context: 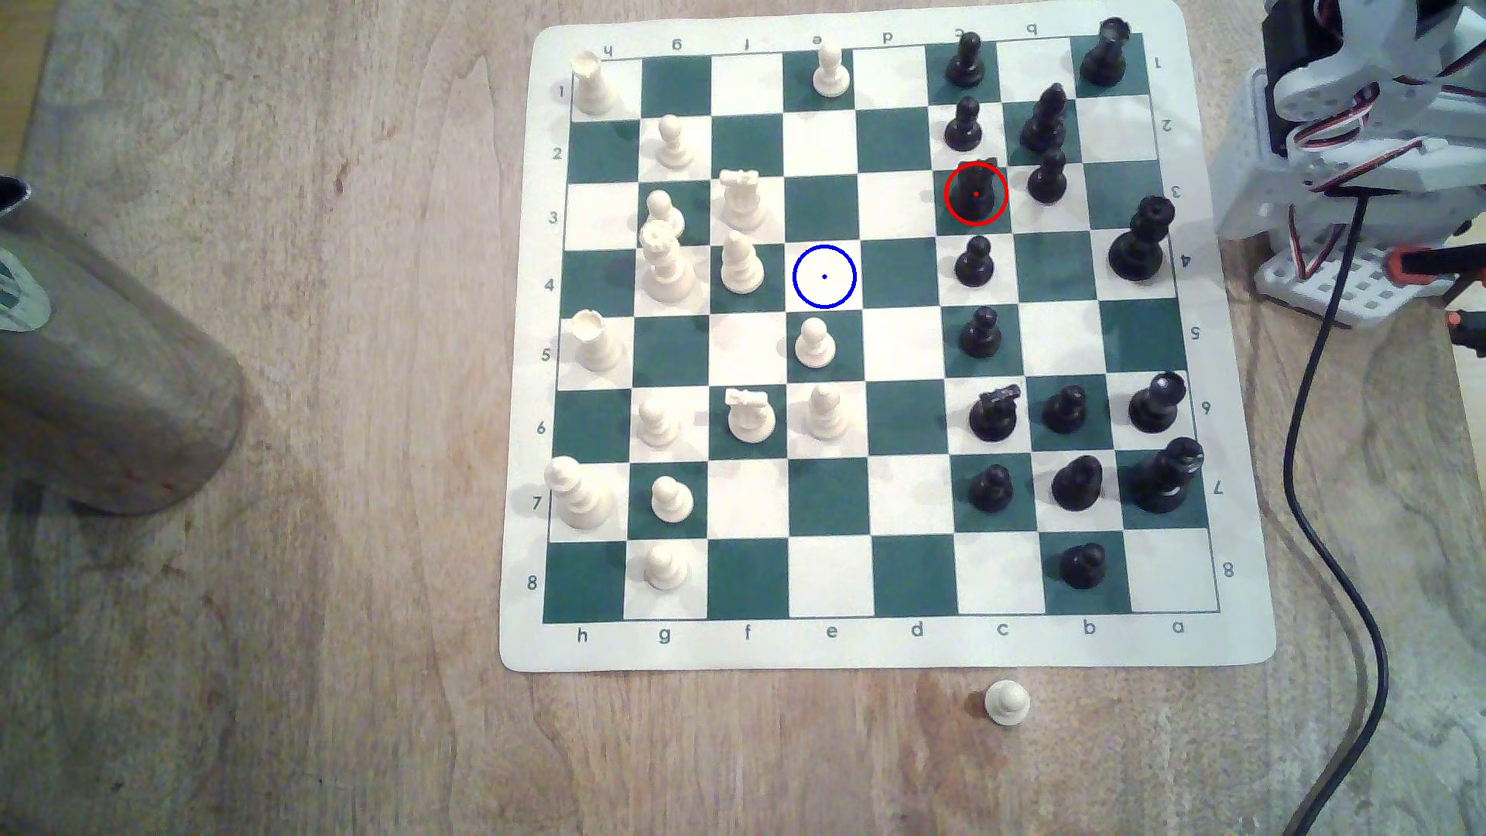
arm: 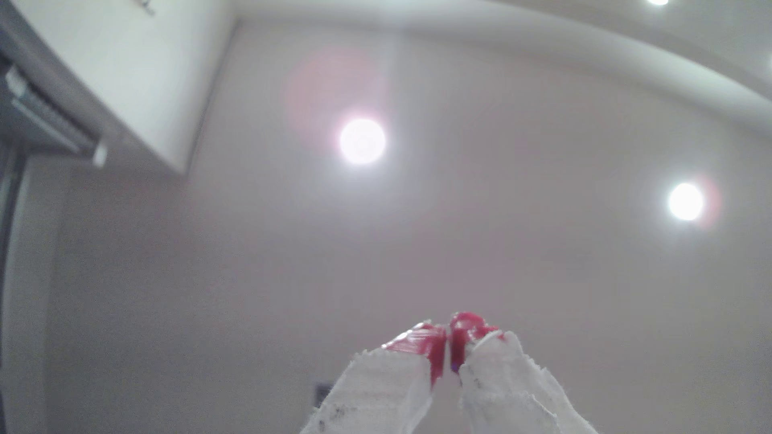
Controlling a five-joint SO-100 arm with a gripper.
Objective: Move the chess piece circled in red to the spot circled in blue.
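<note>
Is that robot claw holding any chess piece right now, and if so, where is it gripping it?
Nothing is held. The gripper points up at the ceiling, its red tips together with nothing between. The black piece circled in red stands untouched on its green square.

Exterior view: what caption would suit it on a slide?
Black piece ringed in red waits on its green square; the blue-ringed white square stands empty, arm folded at the exterior view's right.

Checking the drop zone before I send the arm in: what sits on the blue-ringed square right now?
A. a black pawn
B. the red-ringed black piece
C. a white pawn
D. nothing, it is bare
D: in the exterior view the spot circled in blue is a bare cream square, while the chess piece circled in red stands on its green square further toward the exterior view's right.
</note>
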